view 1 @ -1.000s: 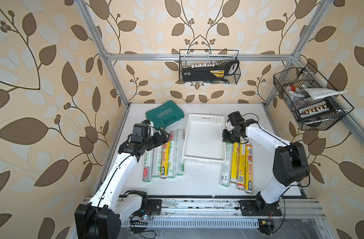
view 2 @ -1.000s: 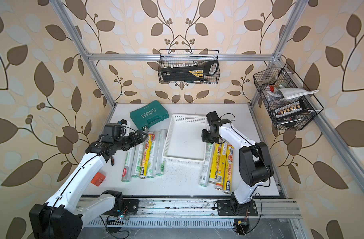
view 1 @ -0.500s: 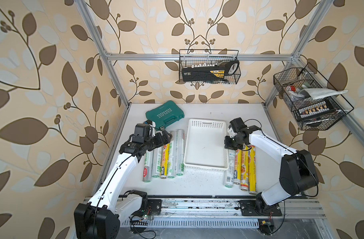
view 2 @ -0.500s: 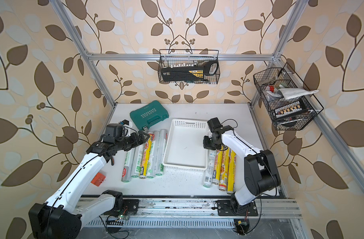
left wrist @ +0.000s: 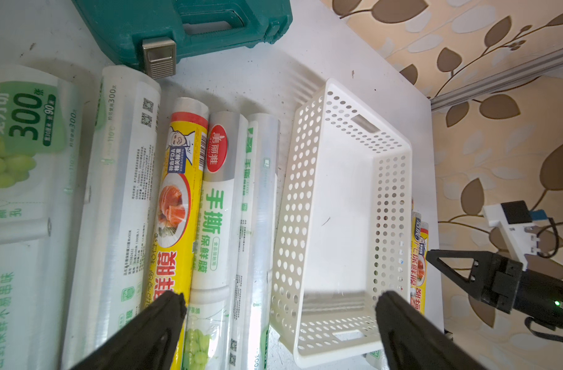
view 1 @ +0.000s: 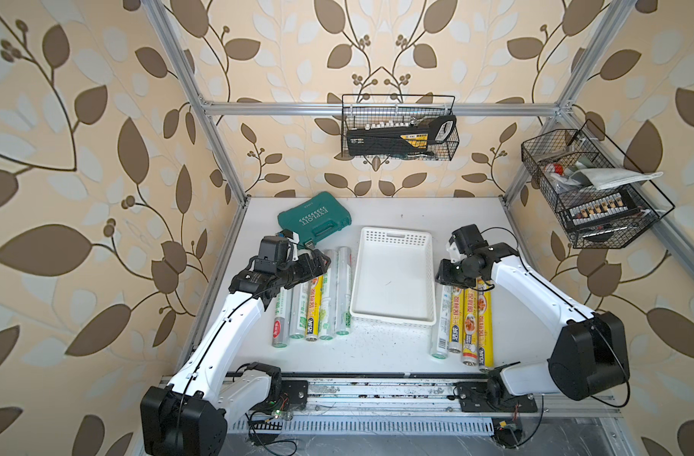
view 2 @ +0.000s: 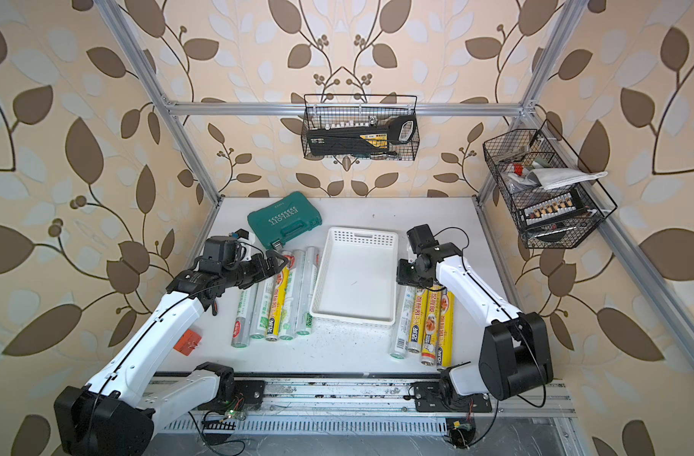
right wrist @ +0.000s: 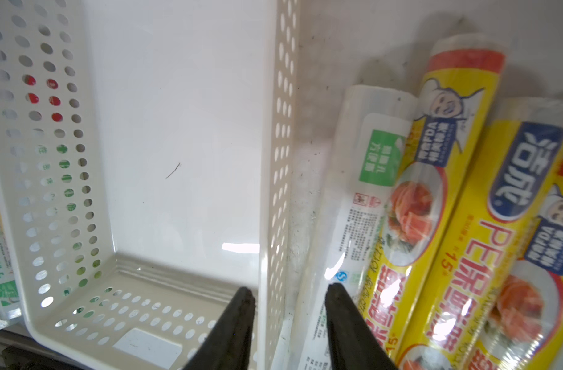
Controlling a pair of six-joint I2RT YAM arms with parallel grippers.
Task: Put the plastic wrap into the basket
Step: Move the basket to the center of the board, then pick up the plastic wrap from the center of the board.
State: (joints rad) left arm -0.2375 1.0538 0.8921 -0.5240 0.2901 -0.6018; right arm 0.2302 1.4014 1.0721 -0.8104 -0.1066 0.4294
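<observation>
Basket: the basket (view 1: 392, 276) lies mid-table, its long sides running away from the robot's base; all nine rolls lie on the table outside it.
Left rolls: the left rolls (view 1: 313, 304), five of them, lie side by side, the nearest just beside the basket's left wall.
Right rolls: the right rolls (view 1: 463, 319), four of them, lie along the right wall, with a white roll (right wrist: 347, 208) nearest it.
Right gripper: the right gripper (view 1: 442, 276) is partly open just outside the basket's right wall, partway along it. It grips nothing.
Left gripper: the left gripper (view 1: 315, 262) is spread wide and holds nothing. It hangs above the far ends of the left rolls, near a green case (view 1: 313, 219).
Right wrist view: neither of the fingers (right wrist: 241, 301) is inside the basket; they hang above, by the white roll. In both top views the gripper's body shows to the right of the wall.
Left wrist view: roll labels read clearly, and the right gripper shows beyond the basket.
Top view only: an orange piece (view 2: 187, 343) shows beside the left arm.
</observation>
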